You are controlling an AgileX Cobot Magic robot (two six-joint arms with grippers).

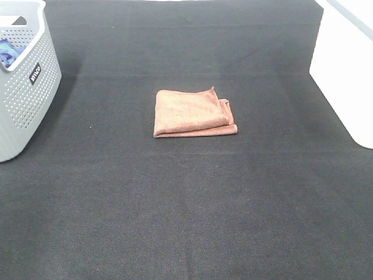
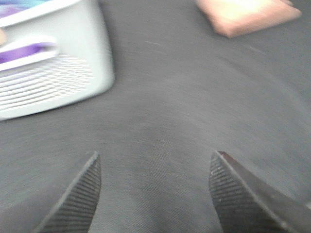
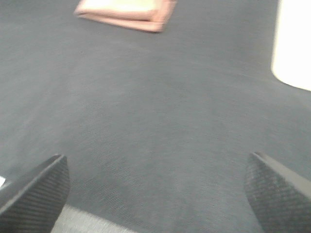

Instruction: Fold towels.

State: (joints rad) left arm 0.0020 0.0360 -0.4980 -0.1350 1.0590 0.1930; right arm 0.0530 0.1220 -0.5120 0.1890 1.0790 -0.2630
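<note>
The high camera looks steeply down on the mat (image 1: 186, 204) from the near edge, with the towel (image 1: 194, 113) at centre, the basket (image 1: 23, 87) at 9 o'clock and a white bin (image 1: 347, 70) at 3. Each wrist camera sits low over the mat, looking forward past its own fingers (image 2: 77, 199) (image 3: 39, 191); both catch the towel (image 2: 245, 14) (image 3: 124, 12) far ahead. The left one also shares the basket (image 2: 53, 63), the right one the bin (image 3: 294, 43).
</note>
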